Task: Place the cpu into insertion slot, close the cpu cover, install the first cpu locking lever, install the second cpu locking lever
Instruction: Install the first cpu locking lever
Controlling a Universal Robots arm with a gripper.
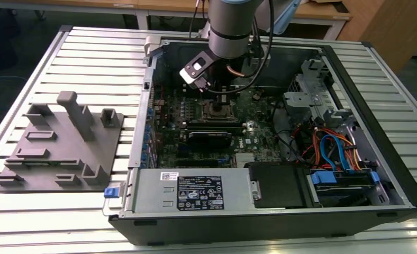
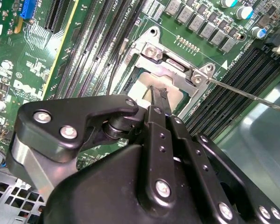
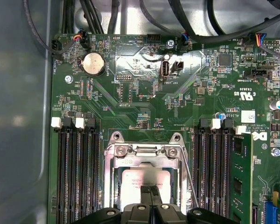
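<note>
Hovering low inside the case (image 1: 265, 228), the pincer (image 3: 151, 190) is seen clenched on nothing, tips just above the cpu (image 3: 139, 179), which is seated in the slot (image 3: 110, 186) beneath the lowered cover (image 3: 144, 161). Both levers are unlatched; the cover could be sprung up by off-centre pressure.

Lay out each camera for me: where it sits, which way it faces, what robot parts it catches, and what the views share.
Exterior view: off the arm, high up, looking down into the open computer case; the arm reaches down into it.
First wrist view: on the wrist, facing the motherboard about square-on; the shut gripper shows.
Second wrist view: on the wrist, looking obliquely along the gripper's black linkage.
Shared: both wrist views show the cpu at the gripper's tips.
</note>
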